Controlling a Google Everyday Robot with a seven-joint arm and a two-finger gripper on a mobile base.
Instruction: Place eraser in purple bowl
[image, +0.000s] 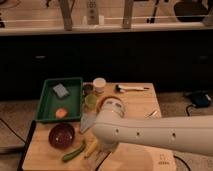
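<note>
1. Stretching in from the right edge to lower centre, the white arm (150, 132) covers the near right part of the table.
2. Pale wooden table (142, 102) fills the middle and lower frame, with dark cabinets (150, 55) behind it.
3. Green tray (49, 107) sits at left centre. It holds a blue-grey sponge (61, 90) toward its back and a small orange piece (61, 113) toward its front.
4. Purple bowl (61, 136) stands upright at lower left, just below the tray and left of the arm's end; its inside looks dark.
5. Orange bowl (103, 100) at centre is mostly hidden behind the arm's rounded top.
6. White-handled utensil (132, 88) lies at upper right of the table. A white cup (99, 85) stands just right of the tray, with a green cup (90, 101) below it.
7. Green vegetable (74, 152) and yellow vegetable (91, 147) lie side by side at the bottom, right of the purple bowl.
8. Eraser (87, 122), a pale block, lies on the table between the tray and the arm, up and right of the purple bowl and outside it.
9. Gripper is hidden under the arm's end at lower centre, near the yellow vegetable. Its jaws are drawn narrow, and whether they hold anything cannot be told.
</note>
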